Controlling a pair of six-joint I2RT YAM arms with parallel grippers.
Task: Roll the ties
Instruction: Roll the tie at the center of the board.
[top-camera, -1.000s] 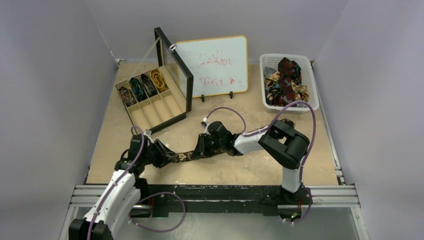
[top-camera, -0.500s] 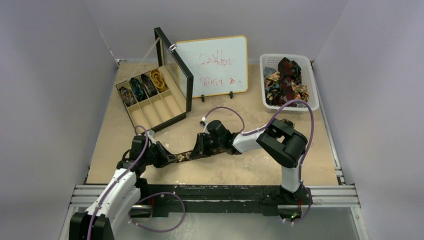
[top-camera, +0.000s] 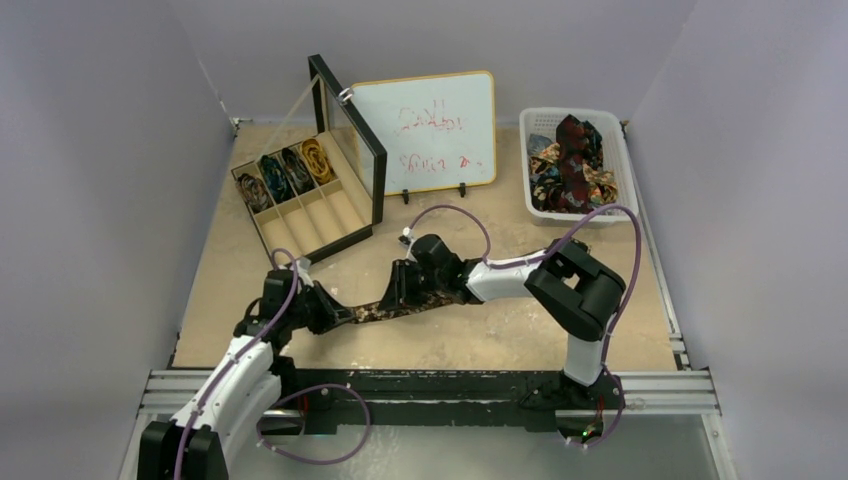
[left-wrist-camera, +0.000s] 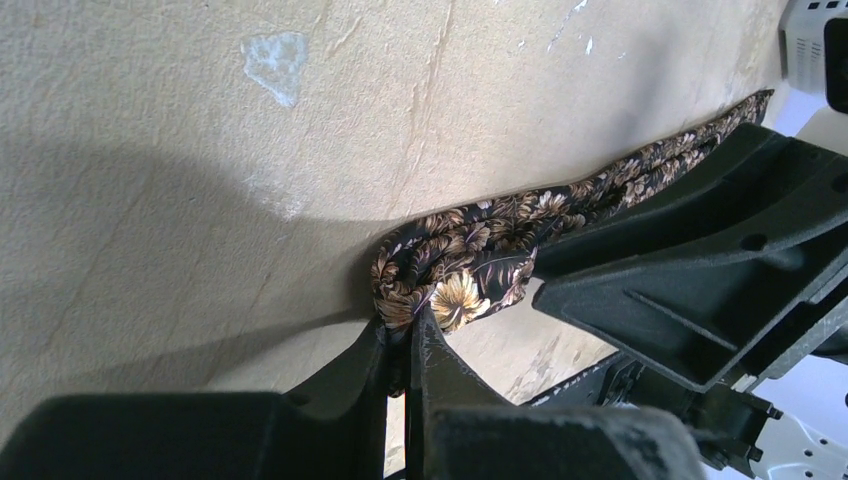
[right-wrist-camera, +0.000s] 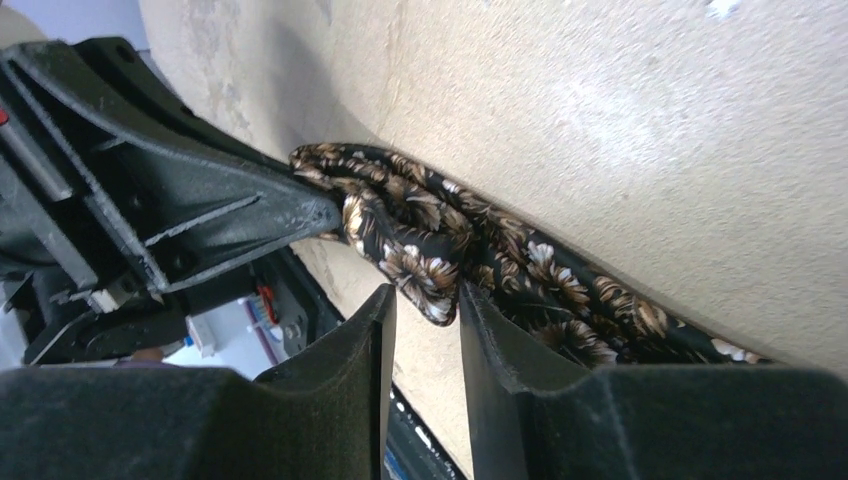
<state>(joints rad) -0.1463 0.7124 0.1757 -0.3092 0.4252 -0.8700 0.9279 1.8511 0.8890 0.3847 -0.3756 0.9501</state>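
Robot lab cell, not a home or shop. Chipboard table (top-camera: 480, 340) boxed in by bare grey walls (top-camera: 100, 150). Aluminium extrusion rail (top-camera: 450, 385) carries the left arm (top-camera: 235, 375) and right arm (top-camera: 580, 300), with loose purple cabling (top-camera: 628, 240). Scribbled whiteboard (top-camera: 425, 130) at the back. Staged props: compartment box (top-camera: 330, 215), basket (top-camera: 570, 111) of ties (top-camera: 572, 160).

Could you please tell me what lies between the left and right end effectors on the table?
A brown-gold floral tie runs from the left end effector to the right end effector; the top external view shows nothing else on that stretch.
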